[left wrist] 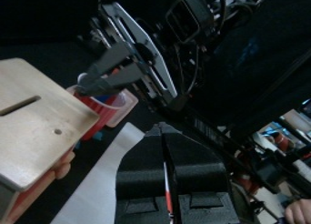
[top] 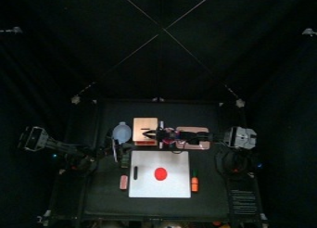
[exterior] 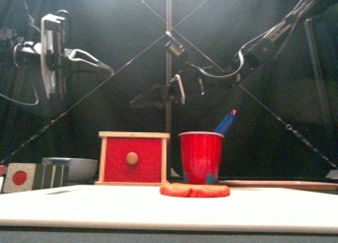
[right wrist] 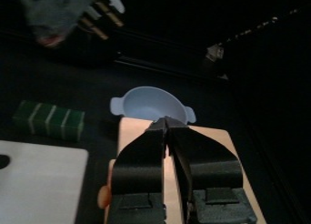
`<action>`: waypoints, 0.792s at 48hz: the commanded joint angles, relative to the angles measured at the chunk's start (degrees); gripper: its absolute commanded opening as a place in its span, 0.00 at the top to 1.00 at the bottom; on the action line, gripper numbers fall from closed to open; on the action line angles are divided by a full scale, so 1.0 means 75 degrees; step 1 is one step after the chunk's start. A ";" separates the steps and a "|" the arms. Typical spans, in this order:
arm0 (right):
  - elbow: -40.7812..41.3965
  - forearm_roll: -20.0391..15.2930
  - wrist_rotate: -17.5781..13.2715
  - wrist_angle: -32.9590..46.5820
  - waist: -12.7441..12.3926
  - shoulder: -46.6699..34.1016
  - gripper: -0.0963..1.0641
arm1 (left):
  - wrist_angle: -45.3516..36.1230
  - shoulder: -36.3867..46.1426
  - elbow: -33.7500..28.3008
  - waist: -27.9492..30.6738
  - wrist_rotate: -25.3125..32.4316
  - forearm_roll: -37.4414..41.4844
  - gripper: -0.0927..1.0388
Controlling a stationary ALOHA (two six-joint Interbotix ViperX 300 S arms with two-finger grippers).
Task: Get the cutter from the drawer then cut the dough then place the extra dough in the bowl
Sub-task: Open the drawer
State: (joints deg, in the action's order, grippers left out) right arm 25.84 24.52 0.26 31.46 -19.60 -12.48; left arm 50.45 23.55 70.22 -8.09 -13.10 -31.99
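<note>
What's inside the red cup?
A blue marker sticks out above the red cup's rim. The cup's wall hides its lower part and anything else inside.

Left arm (exterior: 53, 49): black links, white cross-plate, thin black cables hanging along it (seen up left of the wooden box (exterior: 133, 158)). Right arm (exterior: 264, 37), up right of the box: slim black tubes with a cable slung alongside. Left gripper (left wrist: 165, 137): two long black jaws on squared black blocks. Right gripper (right wrist: 169, 132): the same build, with jaws tapering to narrow tips.
</note>
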 commanded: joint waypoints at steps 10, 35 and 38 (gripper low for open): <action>-0.1172 -0.0035 -0.0070 -0.0328 -0.0281 -0.0891 0.95 | 0.0035 -0.1230 -0.1020 -0.0047 -0.0926 -0.0867 0.85; -0.1113 0.0000 -0.0012 -0.1043 -0.0258 -0.1066 0.95 | 0.0047 -0.2871 -0.1793 -0.0270 -0.3340 -0.1559 0.19; -0.1113 -0.0012 -0.0012 -0.1043 -0.0234 -0.1066 0.95 | 0.0000 -0.2977 -0.1887 -0.0270 -0.3562 -0.1770 0.11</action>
State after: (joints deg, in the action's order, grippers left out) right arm 17.75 24.61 0.18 23.91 -21.36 -21.80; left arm 50.36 1.67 57.83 -10.02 -38.58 -43.95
